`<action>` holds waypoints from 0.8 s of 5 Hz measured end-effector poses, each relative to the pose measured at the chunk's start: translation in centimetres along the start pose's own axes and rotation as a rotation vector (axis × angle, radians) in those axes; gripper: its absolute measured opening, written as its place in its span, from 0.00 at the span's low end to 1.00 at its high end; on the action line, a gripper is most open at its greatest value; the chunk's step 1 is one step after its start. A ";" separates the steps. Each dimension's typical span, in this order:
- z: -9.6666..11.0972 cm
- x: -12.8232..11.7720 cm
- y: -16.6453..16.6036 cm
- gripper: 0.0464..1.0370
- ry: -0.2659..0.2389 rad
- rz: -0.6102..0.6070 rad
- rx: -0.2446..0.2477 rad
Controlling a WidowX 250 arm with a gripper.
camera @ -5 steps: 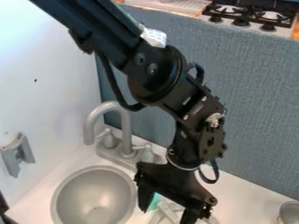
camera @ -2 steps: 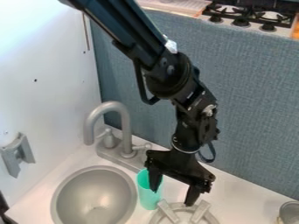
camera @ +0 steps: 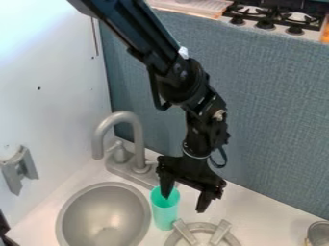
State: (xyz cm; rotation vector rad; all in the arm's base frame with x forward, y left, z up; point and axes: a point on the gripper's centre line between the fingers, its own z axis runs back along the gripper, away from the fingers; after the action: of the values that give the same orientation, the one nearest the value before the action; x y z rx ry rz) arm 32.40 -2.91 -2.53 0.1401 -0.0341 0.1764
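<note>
Since the claw (camera: 185, 199) is spread wide with nothing clamped between its two fingers, I'd say the handling part is barely at the grabbing stage, if that. The turquoise cup (camera: 165, 214) is standing upright on the white counter (camera: 263, 214), between the round sink bowl (camera: 103, 211) and the grey burner ring (camera: 221, 231), really close to both. One finger overlaps the cup's mouth, but I can't tell if the tip is actually inside it or just in front, or whether it's touching. The other finger hangs off to the side of the cup, above the burner. So what's done, as far as I can see: the gripper is right at the cup. What's not done: no grip on it, no lift, and the cup isn't in the sink or on the burner. Where it should end up is anyone's guess from this, honestly. Rest of the setup is the grey faucet (camera: 136, 134) behind the bowl and a metal container (camera: 318, 234) at the right edge, well apart from the cup.
</note>
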 end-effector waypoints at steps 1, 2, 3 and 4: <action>-0.7 0.6 0.6 0.96 0.018 -0.010 0.037; -1.5 0.7 0.4 0.96 0.029 -0.008 0.040; -2.3 0.7 0.0 0.96 0.026 -0.017 0.022; -3.0 0.9 -0.2 0.96 0.034 -0.023 0.022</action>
State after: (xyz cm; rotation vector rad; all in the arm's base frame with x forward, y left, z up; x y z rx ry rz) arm 33.42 -2.50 -5.51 0.1588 0.0037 0.1563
